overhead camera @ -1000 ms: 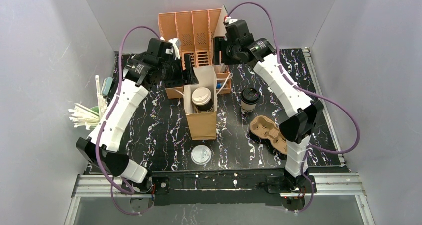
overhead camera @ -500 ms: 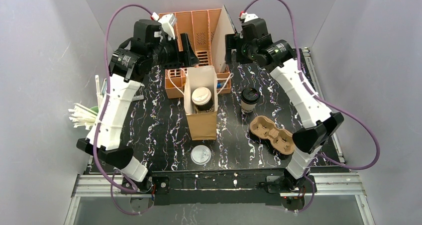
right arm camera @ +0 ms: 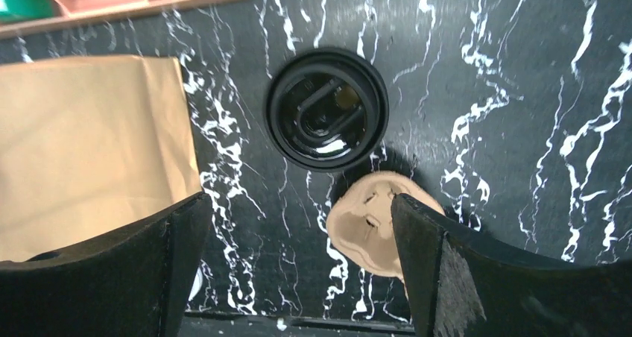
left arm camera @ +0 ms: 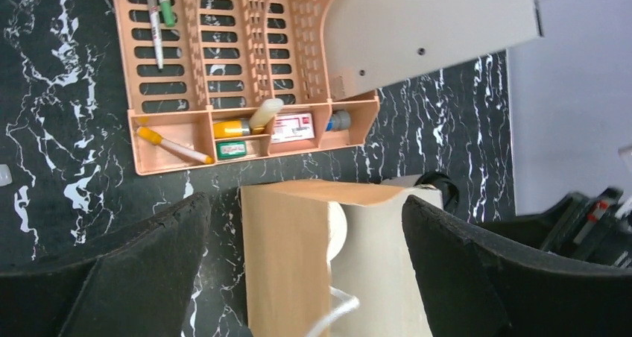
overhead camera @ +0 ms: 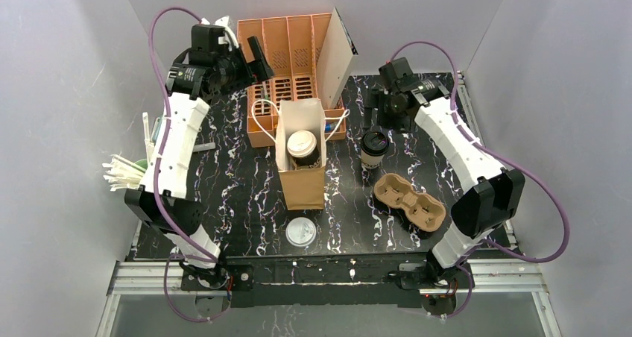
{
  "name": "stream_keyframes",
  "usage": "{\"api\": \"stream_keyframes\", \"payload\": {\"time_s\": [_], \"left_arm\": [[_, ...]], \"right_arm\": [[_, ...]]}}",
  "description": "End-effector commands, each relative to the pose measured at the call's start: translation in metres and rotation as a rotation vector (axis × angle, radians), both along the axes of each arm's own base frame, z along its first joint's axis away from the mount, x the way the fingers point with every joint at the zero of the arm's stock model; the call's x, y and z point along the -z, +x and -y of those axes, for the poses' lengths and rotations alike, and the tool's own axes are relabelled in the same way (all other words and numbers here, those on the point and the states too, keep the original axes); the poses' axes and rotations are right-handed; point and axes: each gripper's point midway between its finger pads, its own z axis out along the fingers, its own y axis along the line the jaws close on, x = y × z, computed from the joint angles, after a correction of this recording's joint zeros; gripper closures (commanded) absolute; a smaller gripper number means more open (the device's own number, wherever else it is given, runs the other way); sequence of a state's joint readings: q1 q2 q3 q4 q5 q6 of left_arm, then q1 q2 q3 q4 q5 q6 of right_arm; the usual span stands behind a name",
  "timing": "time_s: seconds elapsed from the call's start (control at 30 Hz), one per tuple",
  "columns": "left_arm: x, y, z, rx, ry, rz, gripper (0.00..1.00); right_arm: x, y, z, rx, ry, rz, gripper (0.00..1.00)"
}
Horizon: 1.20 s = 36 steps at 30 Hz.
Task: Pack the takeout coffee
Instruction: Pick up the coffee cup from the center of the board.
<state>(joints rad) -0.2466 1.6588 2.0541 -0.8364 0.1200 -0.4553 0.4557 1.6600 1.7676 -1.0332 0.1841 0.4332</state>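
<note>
Takeout coffee (overhead camera: 373, 152) shows only its black lid (right arm camera: 326, 107) from the right wrist.

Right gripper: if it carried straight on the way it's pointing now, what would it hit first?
Probably the black lid of the takeout coffee, standing ahead of the right gripper between its open fingers; depth is hard to judge.

Matt brown kraft paper on the bag (overhead camera: 302, 182). Glossy black plastic on the lid (right arm camera: 326, 108) at three o'clock of it. Rough, dull moulded pulp (egg-box texture) on the carrier (overhead camera: 408, 201). Smooth orange plastic on the organizer (left arm camera: 223, 68). Slight sheen on the black, white-veined tabletop (overhead camera: 238, 195).
</note>
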Motion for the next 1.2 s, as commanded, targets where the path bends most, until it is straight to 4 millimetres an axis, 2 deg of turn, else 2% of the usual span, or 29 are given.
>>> {"api": "stream_keyframes", "payload": {"time_s": [0.0,0.07,0.27,0.47,0.57,0.73,0.9,1.17], "left_arm": [[0.0,0.0,-0.017,-0.022,-0.078,0.004,0.02],[0.004,-0.001,-0.022,-0.036,-0.09,-0.013,0.02],[0.023,-0.006,-0.016,0.043,-0.07,-0.122,0.02],[0.021,-0.004,-0.014,0.059,-0.073,-0.101,0.02],[0.024,-0.004,-0.008,0.08,-0.097,-0.12,0.02],[0.027,-0.001,0.0,0.108,-0.135,-0.134,0.03],[0.044,-0.004,0.01,0.151,-0.172,-0.205,0.12],[0.058,-0.01,0.01,0.159,-0.161,-0.274,0.18]], "right_arm": [[0.0,-0.006,-0.003,0.041,0.087,0.011,0.02],[0.008,-0.001,-0.004,0.053,0.081,0.007,0.02],[0.033,0.011,0.003,0.055,-0.004,-0.009,0.02],[0.045,0.024,0.012,0.179,-0.052,-0.029,0.02],[0.057,0.023,0.012,0.231,-0.061,-0.077,0.02],[0.065,0.025,0.008,0.256,-0.034,-0.085,0.02],[0.075,0.021,0.005,0.261,-0.027,-0.12,0.05],[0.086,0.018,0.009,0.276,-0.054,-0.148,0.13]]}}
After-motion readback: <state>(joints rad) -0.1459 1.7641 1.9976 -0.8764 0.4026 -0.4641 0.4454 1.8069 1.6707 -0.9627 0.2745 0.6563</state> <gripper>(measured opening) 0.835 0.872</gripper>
